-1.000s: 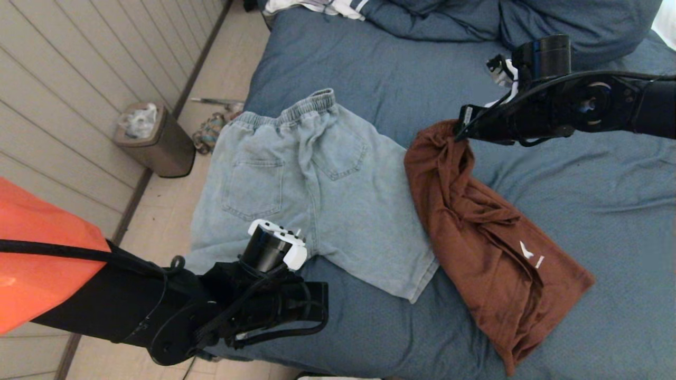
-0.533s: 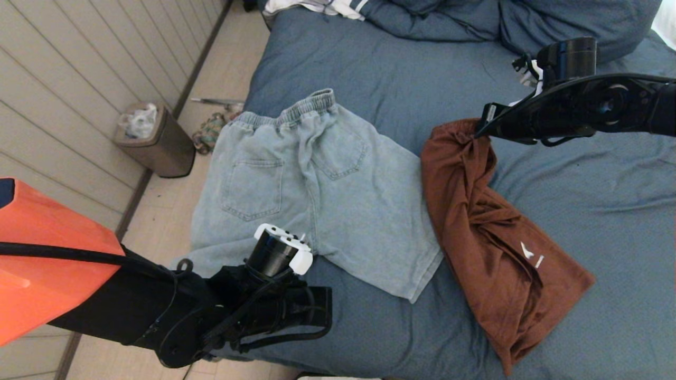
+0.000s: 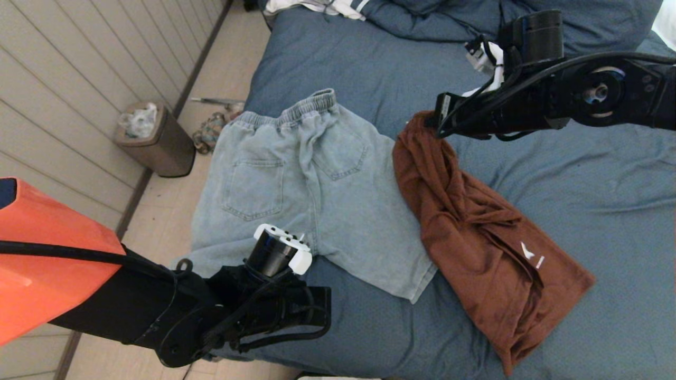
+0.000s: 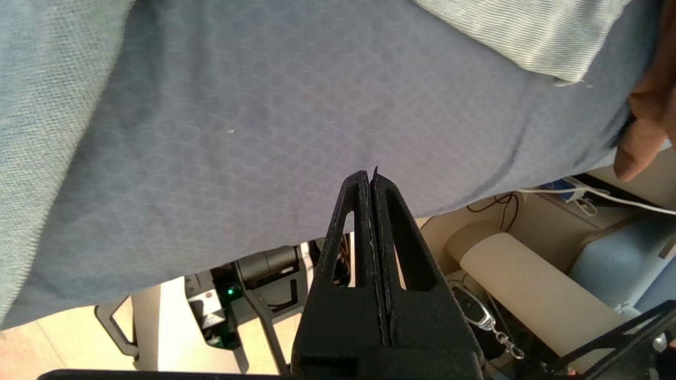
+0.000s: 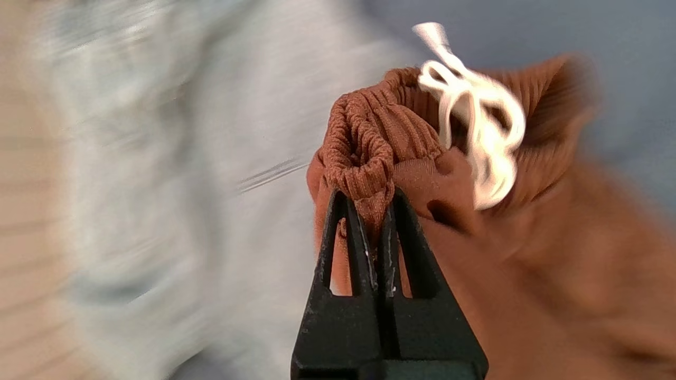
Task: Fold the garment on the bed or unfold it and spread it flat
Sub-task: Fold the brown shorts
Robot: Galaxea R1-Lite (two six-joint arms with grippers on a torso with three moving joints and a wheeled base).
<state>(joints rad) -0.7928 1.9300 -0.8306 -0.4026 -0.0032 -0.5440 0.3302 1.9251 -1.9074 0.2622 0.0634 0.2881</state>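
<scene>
Pinching the ribbed waistband of the brown shorts (image 3: 475, 232), the right gripper (image 3: 437, 120) holds that corner lifted above the bed (image 3: 369, 63), its fingers pressed tight on a gathered bunch of the elastic, with the white drawstring (image 5: 470, 121) dangling loose just beside the grip in the right wrist view. From that held corner the brown shorts run away in one long twisted band toward the near right part of the bed, so their long axis lies on a slant from the gripper down to the hem by the bed's front edge; most of the cloth rests crumpled on the blue cover, and only the waistband end is raised. Their inner edge touches or slightly overlaps the pale denim shorts (image 3: 301, 190), which lie spread flat to the left with the waistband toward the pillows. The left gripper (image 4: 372, 179) hangs at the front edge of the bed, below the denim hem, its fingers pressed together on nothing. It is well apart from the brown hem, though nearer to it than the right gripper is. Spreading the brown shorts flat seems to depend on pulling along that slanted axis, away from the bunched lower end, or on the left arm reaching across to take the opposite end.
</scene>
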